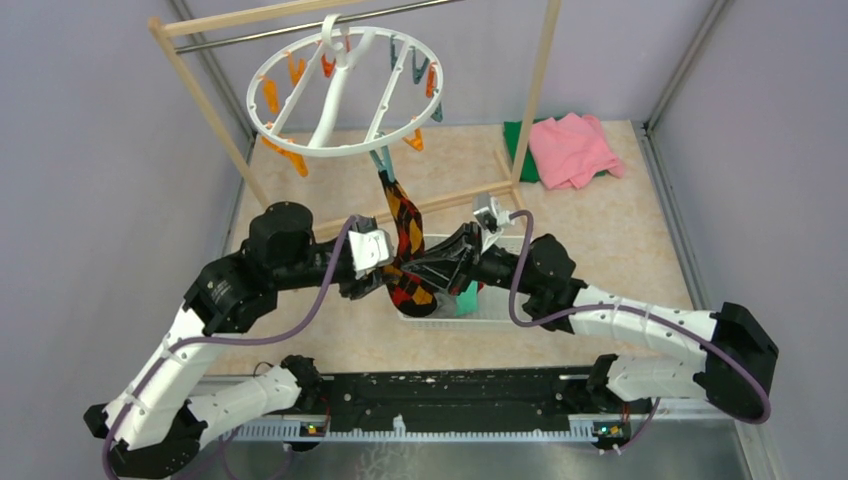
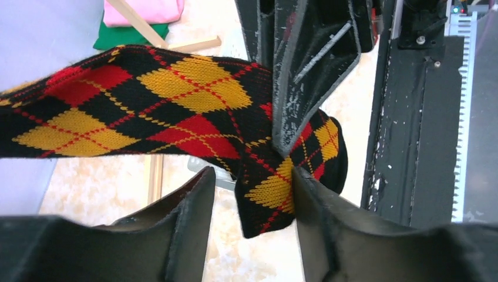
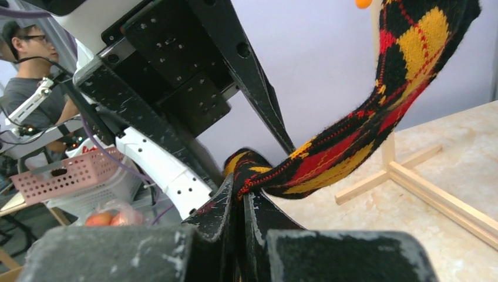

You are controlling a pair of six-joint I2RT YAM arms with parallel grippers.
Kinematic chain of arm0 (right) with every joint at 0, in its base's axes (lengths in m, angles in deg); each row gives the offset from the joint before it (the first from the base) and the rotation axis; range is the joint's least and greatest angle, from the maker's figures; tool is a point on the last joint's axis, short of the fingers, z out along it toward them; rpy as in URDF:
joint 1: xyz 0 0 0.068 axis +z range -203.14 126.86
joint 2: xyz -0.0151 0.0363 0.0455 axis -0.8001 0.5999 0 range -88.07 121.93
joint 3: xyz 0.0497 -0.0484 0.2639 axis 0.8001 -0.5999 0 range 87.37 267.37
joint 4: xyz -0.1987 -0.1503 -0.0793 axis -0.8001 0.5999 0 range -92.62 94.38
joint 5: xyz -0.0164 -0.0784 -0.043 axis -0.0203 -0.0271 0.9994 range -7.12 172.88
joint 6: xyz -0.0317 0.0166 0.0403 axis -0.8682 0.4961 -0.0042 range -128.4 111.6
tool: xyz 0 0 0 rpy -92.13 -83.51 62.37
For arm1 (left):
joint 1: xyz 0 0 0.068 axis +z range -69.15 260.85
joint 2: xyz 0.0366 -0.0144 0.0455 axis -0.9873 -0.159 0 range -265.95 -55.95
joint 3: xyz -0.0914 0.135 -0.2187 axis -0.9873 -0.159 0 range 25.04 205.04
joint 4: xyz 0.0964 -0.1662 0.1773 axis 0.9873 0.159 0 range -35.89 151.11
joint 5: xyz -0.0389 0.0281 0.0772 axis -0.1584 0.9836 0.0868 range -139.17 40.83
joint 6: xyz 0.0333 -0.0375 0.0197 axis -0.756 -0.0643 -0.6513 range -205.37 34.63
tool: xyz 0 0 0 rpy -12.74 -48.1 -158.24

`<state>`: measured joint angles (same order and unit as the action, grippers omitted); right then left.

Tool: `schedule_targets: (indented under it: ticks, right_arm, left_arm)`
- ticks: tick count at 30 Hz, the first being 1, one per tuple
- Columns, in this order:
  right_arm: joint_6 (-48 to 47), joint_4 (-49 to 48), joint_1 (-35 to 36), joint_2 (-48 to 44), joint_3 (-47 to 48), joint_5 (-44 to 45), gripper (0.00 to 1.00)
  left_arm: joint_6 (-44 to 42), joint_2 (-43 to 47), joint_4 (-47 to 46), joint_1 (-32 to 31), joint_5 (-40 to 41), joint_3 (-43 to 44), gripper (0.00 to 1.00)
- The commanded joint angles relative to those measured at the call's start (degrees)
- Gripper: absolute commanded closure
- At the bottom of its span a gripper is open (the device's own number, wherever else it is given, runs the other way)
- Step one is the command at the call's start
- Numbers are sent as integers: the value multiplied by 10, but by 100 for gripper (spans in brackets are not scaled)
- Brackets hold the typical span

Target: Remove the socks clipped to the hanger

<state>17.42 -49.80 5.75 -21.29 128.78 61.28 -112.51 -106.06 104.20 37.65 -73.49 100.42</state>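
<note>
Argyle sock (image 1: 404, 225) hangs from a teal clip (image 1: 381, 160) on the near rim of the hanger (image 1: 340, 150) and runs down between the two arms, above the white basket (image 1: 500, 318). The hanger is hooked on the wooden rack (image 1: 543, 60).

Right gripper (image 3: 241, 194): clenched on the sock near its lower end (fabric pinched between both fingertips).

Left gripper (image 2: 251, 176): jaws apart, straddling the sock's loose end just below that pinch. One finger (image 2: 317, 217) lies against the fabric; the other stands clear.
</note>
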Motion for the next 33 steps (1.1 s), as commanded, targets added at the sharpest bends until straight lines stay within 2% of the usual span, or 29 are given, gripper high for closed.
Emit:
schedule_targets:
  ticks: [1, 4, 5, 6, 10, 14, 17, 20, 21, 23, 29, 33]
  right_arm:
    - [27, -44, 4, 4, 35, -21, 95]
    - [22, -26, 4, 2, 49, -10, 78]
    - [13, -6, 4, -1, 56, 3, 70]
    - [0, 24, 4, -5, 63, 24, 63]
    - [-63, 165, 4, -26, 100, 162, 36]
    - [-127, 233, 4, -33, 137, 255, 27]
    - [-177, 246, 4, -18, 175, 281, 20]
    - [-226, 272, 4, 18, 242, 304, 16]
    - [-248, 277, 4, 55, 290, 327, 15]
    - [-255, 275, 4, 82, 321, 340, 2]
    - [-301, 265, 7, 135, 371, 359, 2]
    - [-324, 263, 12, 150, 383, 375, 6]
  left_arm:
    - [-22, 13, -36, 0, 18, -6, 53]
    - [-29, 26, -51, 0, 40, -20, 87]
    - [-28, 34, -63, 0, 48, -28, 96]
    - [-28, 42, -74, 0, 58, -36, 100]
    - [-30, 70, -105, 0, 70, -54, 100]
    - [-30, 83, -97, 0, 65, -62, 100]
    - [-33, 91, -96, 0, 60, -71, 100]
    - [-33, 94, -100, 0, 63, -73, 100]
    - [-29, 95, -108, 0, 67, -74, 100]
    - [-29, 96, -113, 0, 69, -77, 100]
    - [-39, 96, -120, 0, 74, -88, 100]
    - [-47, 93, -133, 0, 79, -97, 100]
